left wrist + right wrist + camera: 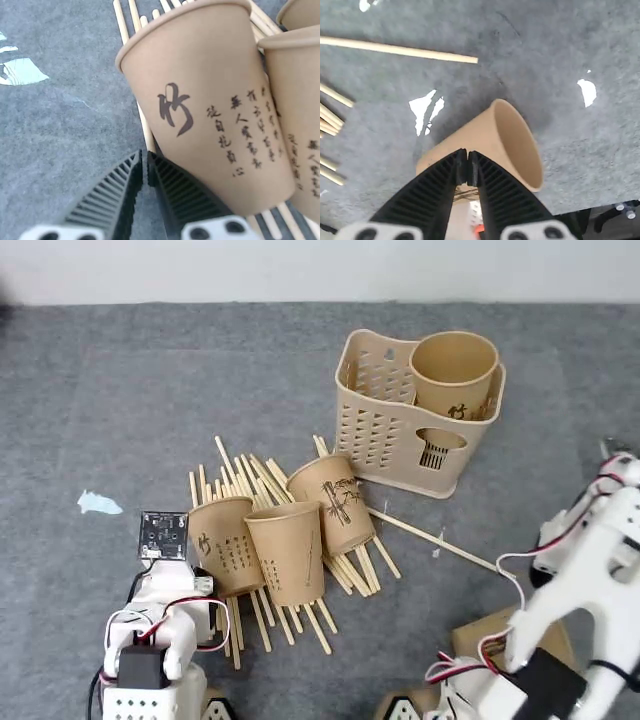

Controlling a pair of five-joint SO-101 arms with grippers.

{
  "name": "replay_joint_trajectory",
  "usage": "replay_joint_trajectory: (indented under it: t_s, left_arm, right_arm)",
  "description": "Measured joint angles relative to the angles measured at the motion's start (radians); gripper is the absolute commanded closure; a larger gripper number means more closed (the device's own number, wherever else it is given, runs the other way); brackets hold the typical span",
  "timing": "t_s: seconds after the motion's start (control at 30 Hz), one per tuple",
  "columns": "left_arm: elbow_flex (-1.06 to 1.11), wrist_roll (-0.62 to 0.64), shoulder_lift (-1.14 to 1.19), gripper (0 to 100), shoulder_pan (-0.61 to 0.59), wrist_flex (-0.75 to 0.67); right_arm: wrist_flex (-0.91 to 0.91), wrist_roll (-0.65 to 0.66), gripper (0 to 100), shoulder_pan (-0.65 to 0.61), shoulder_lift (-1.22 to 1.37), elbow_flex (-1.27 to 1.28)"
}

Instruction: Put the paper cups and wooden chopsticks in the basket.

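One cup (455,365) already upright in the basket (400,430). In front of the basket, toward the arms: three pile cups (288,550) on their sides atop the spread chopsticks (250,475), plus a stray chopstick (430,535) running off toward the right arm. Left gripper (145,152) pinched shut on nothing, tips just beside the end cup (210,100), the one of the three farthest from the basket. Lies on the basket side of those fingers, base near the arm, rim pointing away, long axis roughly along the fingers rather than across them. Right gripper (468,152) likewise closed and empty, tips over the side wall of a fifth cup (505,135), tipped over well apart from the basket, axis slanting across the fingers. Probably calls for opening wide before any grasp: left nearer the pile, right nearer the fifth cup.
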Motion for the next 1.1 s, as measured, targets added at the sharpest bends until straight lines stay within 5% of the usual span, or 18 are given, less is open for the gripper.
replay_joint_trajectory:
  t_s: [0.43,1.1]
  left_arm:
    - [0.0,0.0,0.0,99,0.0,0.0]
    - [0.0,0.0,0.0,99,0.0,0.0]
  right_arm:
    - [0.0,0.149,88.0,0.074,0.0,0.081]
    - [-0.043,0.172,87.9,0.144,0.0,0.094]
